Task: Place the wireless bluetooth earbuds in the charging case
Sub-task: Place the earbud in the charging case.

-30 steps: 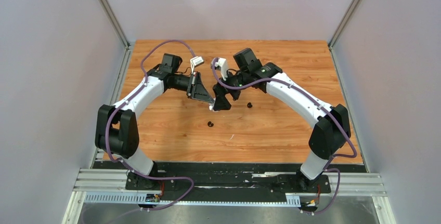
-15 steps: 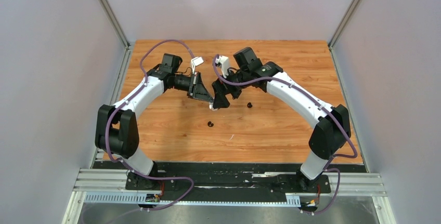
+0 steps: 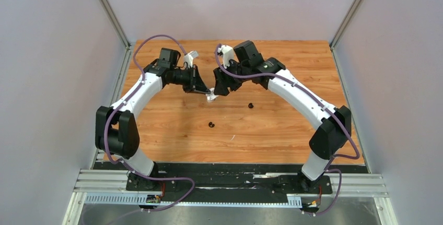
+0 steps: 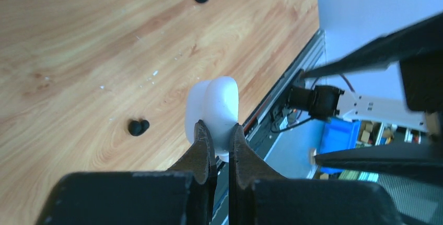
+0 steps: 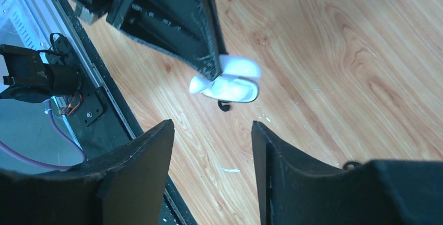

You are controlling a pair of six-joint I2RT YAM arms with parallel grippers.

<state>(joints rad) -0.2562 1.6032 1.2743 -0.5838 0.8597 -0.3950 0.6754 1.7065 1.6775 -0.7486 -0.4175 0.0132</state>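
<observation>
Two black earbuds are lying on the desk while the left end effector is pinching the seemingly open charging case aloft and the right end effector, jaws apart and empty, is hovering beside it, needing next a precise grip on the case.

You see a white charging case against an orange-brown worktop with wavy wood grain. The near earbud and far earbud are black, like the jaws.

Bright even light, soft shadows, slight blur
</observation>
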